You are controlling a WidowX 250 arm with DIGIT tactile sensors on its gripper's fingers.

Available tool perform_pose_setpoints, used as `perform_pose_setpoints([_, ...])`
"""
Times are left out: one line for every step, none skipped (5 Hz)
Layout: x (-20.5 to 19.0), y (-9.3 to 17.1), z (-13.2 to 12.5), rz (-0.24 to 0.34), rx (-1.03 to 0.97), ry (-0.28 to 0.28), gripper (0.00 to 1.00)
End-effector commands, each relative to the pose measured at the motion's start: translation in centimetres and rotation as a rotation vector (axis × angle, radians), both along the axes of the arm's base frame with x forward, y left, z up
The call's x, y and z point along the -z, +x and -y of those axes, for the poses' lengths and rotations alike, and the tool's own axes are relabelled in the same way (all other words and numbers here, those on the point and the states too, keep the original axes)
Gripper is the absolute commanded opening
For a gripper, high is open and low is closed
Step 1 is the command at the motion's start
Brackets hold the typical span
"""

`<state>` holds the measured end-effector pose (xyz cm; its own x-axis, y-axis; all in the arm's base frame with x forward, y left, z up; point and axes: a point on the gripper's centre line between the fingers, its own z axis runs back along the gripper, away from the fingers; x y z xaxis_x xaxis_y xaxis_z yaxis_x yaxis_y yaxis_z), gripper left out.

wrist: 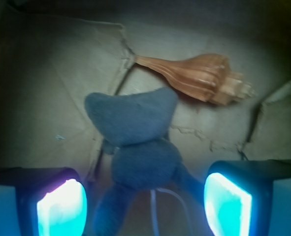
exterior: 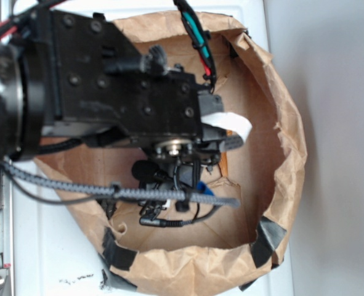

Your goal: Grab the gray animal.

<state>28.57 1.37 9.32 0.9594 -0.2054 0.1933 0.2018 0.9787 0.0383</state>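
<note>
The gray animal (wrist: 135,142) is a soft plush lying on the brown paper floor of the bag, a thin white string loop trailing from it toward the bottom edge. In the wrist view my gripper (wrist: 144,206) stands open, its glowing pads (wrist: 61,209) left and right of the toy's lower body, with a gap on each side. In the exterior view the black arm and gripper (exterior: 180,179) reach down into the paper bag (exterior: 280,154) and hide the animal.
An orange-brown ridged spiral seashell (wrist: 199,78) lies just beyond the toy, to the upper right. The bag's crumpled walls ring the gripper closely, held with dark tape (exterior: 265,237) at the rim. Cables (exterior: 108,192) cross in front of the arm.
</note>
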Motion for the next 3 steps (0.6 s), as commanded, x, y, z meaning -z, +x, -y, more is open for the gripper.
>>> perform_pose_setpoints([0.9,-1.3,1.2,0.004,0.023,0.050,1.00])
perform_pose_setpoints([2.1,-2.7,2.2,0.009,0.042,0.061,1.00])
perform_pose_setpoints([2.1,-3.3,2.9,0.015,0.044,0.065,1.00])
